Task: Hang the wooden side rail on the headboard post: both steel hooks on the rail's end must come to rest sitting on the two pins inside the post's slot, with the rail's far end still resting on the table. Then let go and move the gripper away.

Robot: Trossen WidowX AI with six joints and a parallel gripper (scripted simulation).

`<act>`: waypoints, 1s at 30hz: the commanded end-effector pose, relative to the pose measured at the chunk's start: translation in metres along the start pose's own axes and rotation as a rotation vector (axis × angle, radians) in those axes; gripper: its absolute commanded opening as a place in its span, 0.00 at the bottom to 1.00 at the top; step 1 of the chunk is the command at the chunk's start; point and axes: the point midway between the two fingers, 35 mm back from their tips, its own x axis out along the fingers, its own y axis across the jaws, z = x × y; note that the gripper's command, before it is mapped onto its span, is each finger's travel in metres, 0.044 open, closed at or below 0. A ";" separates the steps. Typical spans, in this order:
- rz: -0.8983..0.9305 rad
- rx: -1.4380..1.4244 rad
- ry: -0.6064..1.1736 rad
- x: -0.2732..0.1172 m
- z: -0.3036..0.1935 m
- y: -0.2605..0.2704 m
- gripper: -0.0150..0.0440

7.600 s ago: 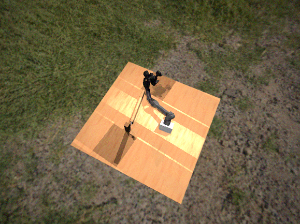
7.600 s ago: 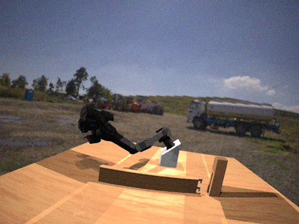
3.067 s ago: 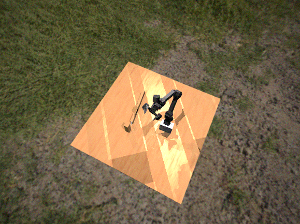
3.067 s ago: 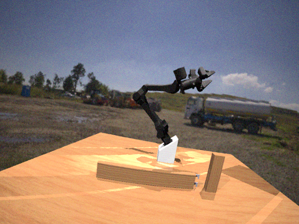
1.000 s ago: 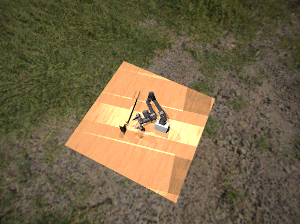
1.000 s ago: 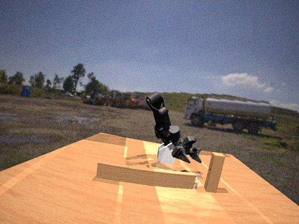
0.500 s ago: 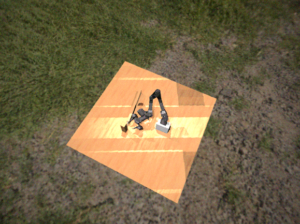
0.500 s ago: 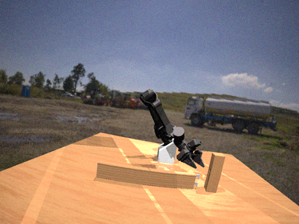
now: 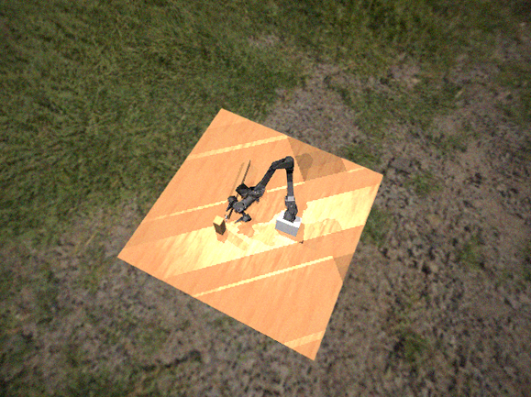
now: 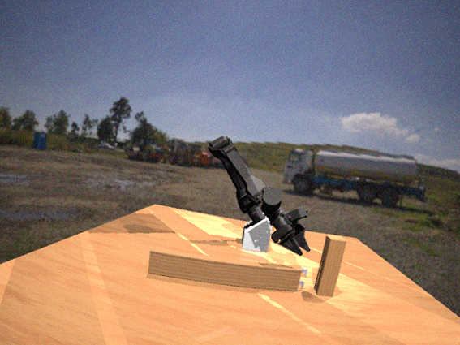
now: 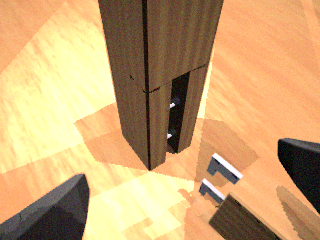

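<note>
The wooden rail (image 9: 246, 171) (image 10: 223, 274) (image 11: 242, 220) stands on its long edge on the table. Two steel hooks stick out of its end, an upper hook (image 10: 304, 271) (image 11: 225, 169) and a lower hook (image 11: 212, 190). They are outside the post, with a small gap. The upright wooden post (image 9: 219, 225) (image 10: 331, 265) (image 11: 170, 45) has a dark slot facing the hooks, with an upper pin (image 11: 174, 104) and a lower pin (image 11: 171, 134) inside. My gripper (image 9: 232, 219) (image 10: 304, 252) (image 11: 183, 165) is wide open and empty, tilted downward near the post and hooked end.
The square wooden table (image 9: 264, 301) (image 10: 186, 326) carries the arm's pale base (image 9: 287, 224) (image 10: 256, 236), behind the rail in the exterior view. The post's top stands higher than the rail. Light bands and arm shadows cross the table. Grass and dirt lie beyond its edges.
</note>
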 end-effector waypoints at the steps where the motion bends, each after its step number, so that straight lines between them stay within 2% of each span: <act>1: 0.091 -0.051 0.008 -0.031 0.010 -0.021 1.00; 24: 0.091 -0.051 0.008 -0.031 0.010 -0.021 1.00; 26: 0.096 -0.002 0.025 -0.030 0.009 -0.022 1.00; 30: 0.109 0.274 0.129 -0.026 0.008 -0.028 1.00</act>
